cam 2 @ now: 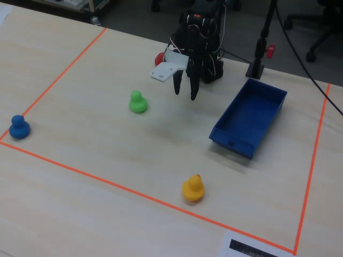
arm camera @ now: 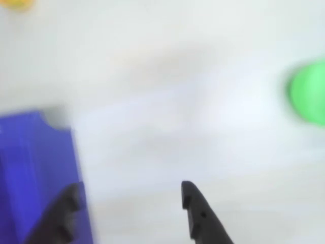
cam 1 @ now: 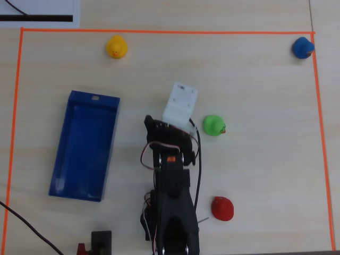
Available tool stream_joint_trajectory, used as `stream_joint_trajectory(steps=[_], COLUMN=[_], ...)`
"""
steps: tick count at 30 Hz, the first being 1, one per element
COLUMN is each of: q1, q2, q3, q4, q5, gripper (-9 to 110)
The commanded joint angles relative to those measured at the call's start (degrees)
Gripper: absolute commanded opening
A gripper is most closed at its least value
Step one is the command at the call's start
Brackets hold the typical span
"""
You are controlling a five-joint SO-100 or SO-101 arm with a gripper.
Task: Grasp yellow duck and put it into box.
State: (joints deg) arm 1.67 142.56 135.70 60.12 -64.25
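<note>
The yellow duck [cam 1: 116,47] stands alone on the table near the orange tape line, and it also shows in the fixed view [cam 2: 193,188]. In the wrist view it is a blurred yellow spot [arm camera: 18,3] at the top left edge. The blue box [cam 1: 85,144] lies open and empty on the table; it also shows in the fixed view [cam 2: 249,115] and at the left of the wrist view [arm camera: 30,168]. My gripper [cam 2: 185,95] hangs above the table between the box and a green duck, open and empty, far from the yellow duck. In the wrist view my gripper [arm camera: 131,189] has its jaws wide apart.
A green duck [cam 1: 213,125] stands just right of the arm in the overhead view. A red duck [cam 1: 222,208] stands by the arm's base and a blue duck [cam 1: 303,48] in the far corner. Orange tape [cam 1: 159,31] frames the work area.
</note>
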Motion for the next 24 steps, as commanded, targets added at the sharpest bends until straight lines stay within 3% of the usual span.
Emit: stream_joint_trajectory(steps=[1, 13, 24], q1=[-2.9, -12.5, -14.9], q2=[-32.3, -78.0, -96.4], q3=[-41.1, -83.0, -96.4], q4=[2.8, 3.9, -1.0], q5=[3.4, 12.7, 13.4], gripper=[39, 42, 42])
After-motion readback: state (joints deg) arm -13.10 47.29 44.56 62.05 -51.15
